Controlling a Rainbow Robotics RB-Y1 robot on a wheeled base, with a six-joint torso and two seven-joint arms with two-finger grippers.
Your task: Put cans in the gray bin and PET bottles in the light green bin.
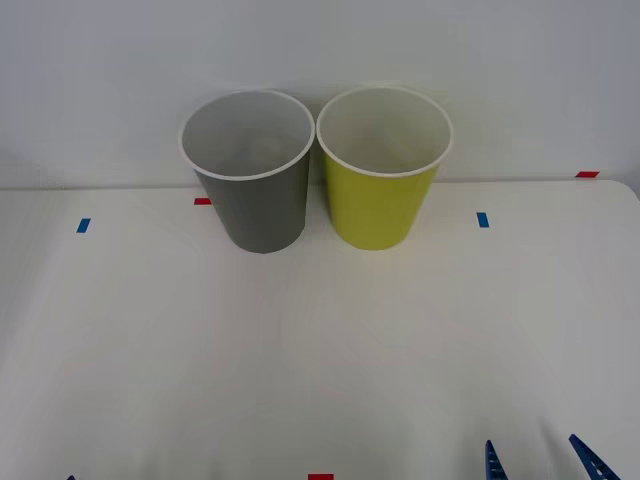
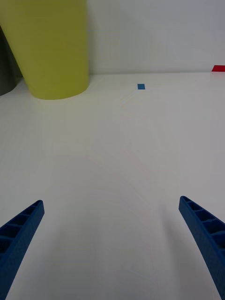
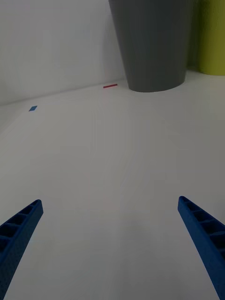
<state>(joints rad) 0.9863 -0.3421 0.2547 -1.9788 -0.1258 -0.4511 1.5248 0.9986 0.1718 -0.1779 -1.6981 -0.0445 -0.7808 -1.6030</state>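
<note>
The place looks like a robot test bench in a lab. A bare white table (image 1: 320,360) stands against a plain pale wall (image 1: 100,80), and small blue tape marks (image 1: 83,225) and red tape marks (image 1: 587,174) lie on the tabletop like position markers.

1. Table (image 1: 320,360) runs from the near edge to the far wall (image 1: 320,40).
2. Gray bin (image 1: 250,170) and light green bin (image 1: 385,165) stand upright on the table at the far side, against the wall.
3. Gray bin is on the left, light green bin on the right; their rims are just beside each other, maybe touching.
4. Tape marks (image 1: 483,219) lie on the table left and right of the bins, one more at the near edge, centre.
5. Right gripper (image 1: 545,460) sits at the near right edge, fingers spread, well apart from the bins.
6. Left gripper (image 3: 110,243) hangs low over the table with fingers spread, gray bin beyond it on the far side.
</note>
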